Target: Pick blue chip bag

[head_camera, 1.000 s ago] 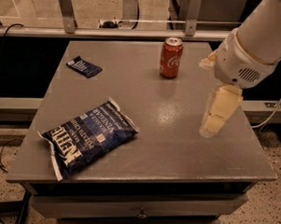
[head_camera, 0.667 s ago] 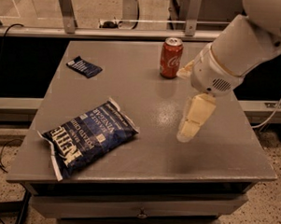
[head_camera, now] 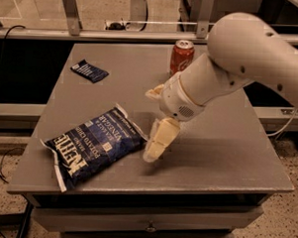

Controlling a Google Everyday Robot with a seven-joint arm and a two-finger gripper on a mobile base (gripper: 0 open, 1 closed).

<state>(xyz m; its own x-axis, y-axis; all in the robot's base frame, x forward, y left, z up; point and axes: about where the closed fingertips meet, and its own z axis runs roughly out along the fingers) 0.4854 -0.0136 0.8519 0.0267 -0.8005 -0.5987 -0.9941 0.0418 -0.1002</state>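
The claw [head_camera: 155,145] hangs just right of the chip bag [head_camera: 93,146], can [head_camera: 182,56] behind.

The white arm [head_camera: 251,51] enters at the upper right of the frame and slants down toward the centre. Its round wrist [head_camera: 182,100] sits mid-frame. Just below it, the cream gripper [head_camera: 157,139] points down and to the left.

Single view only. Looks down steeply from above front edge of grey table [head_camera: 221,159], facing toward metal railing [head_camera: 142,35] at back. Near enough to fill most of frame with tabletop. Shows gripper [head_camera: 157,140] mid-frame, low over table, just right of blue chip bag [head_camera: 94,144].
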